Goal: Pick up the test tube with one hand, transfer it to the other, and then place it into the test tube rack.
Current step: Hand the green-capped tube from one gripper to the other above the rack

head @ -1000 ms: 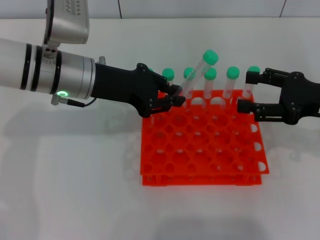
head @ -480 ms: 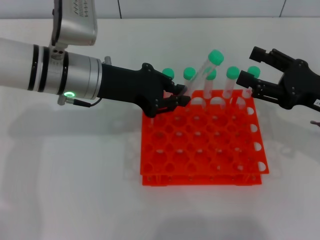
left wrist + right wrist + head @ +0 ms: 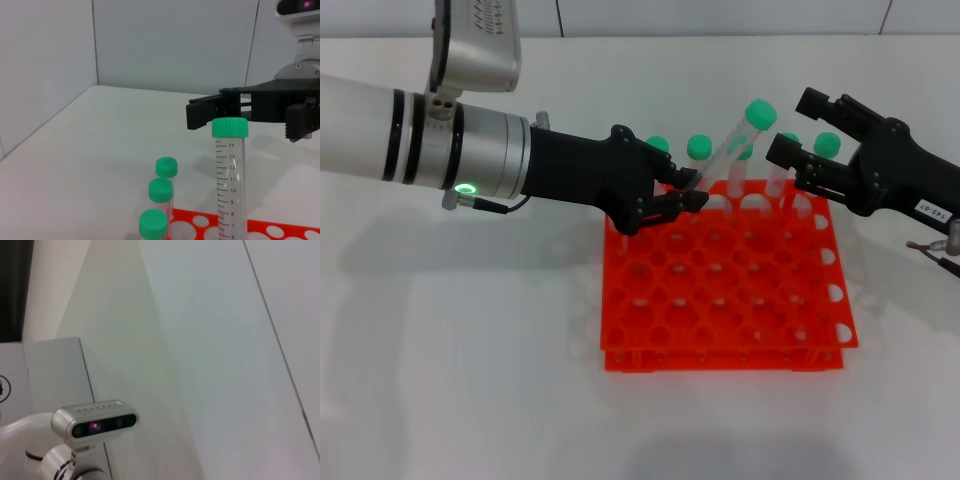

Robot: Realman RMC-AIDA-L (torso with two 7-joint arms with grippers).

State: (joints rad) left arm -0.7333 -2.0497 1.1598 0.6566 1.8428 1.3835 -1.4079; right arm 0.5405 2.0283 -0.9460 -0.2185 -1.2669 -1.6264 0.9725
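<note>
My left gripper (image 3: 686, 192), with the green ring on its wrist, is shut on the lower part of a test tube (image 3: 728, 150). It holds the tube tilted, green cap up and to the right, over the back row of the orange-red rack (image 3: 720, 330). My right gripper (image 3: 790, 127), with the white label, is open just right of the tube's cap, its fingers apart above and below cap height. In the left wrist view the held tube (image 3: 230, 185) stands upright, with the right gripper's fingers (image 3: 220, 106) close behind its cap.
Several other green-capped tubes (image 3: 698, 148) stand in the rack's back row, close to both grippers; three of their caps (image 3: 161, 190) show in the left wrist view. The right wrist view shows only walls and my left arm's wrist camera (image 3: 95, 424).
My right gripper has moved left and up, close to the tube's cap. My left gripper has shifted slightly right with the tilted tube.
</note>
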